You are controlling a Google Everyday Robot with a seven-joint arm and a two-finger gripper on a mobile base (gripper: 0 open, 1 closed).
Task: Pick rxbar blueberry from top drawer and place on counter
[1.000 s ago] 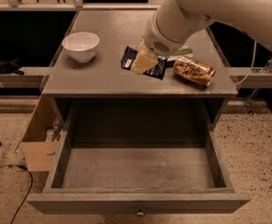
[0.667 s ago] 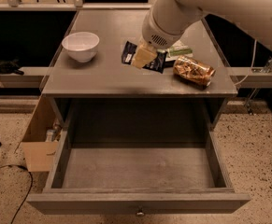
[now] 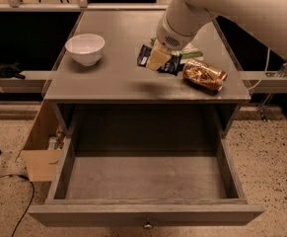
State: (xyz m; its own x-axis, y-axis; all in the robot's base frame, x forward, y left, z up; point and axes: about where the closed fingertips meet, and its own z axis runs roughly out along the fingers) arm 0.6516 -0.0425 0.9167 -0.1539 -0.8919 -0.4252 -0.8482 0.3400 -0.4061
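Gripper point(image 3: 158, 59) pinches rxbar blueberry point(image 3: 144, 56) mid-length, over counter point(image 3: 111, 75) middle; light, flat, likely slick wrapper: grip across short width

Navy rxbar blueberry point(image 3: 144, 57) held in the jaws just above the counter point(image 3: 108, 78); top drawer point(image 3: 148, 174) open

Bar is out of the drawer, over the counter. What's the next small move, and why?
Probably lower slightly onto the counter: the gripper grips the rxbar blueberry apparently above the surface, its shadow beneath, between white bowl and orange-brown packet; top drawer is empty.
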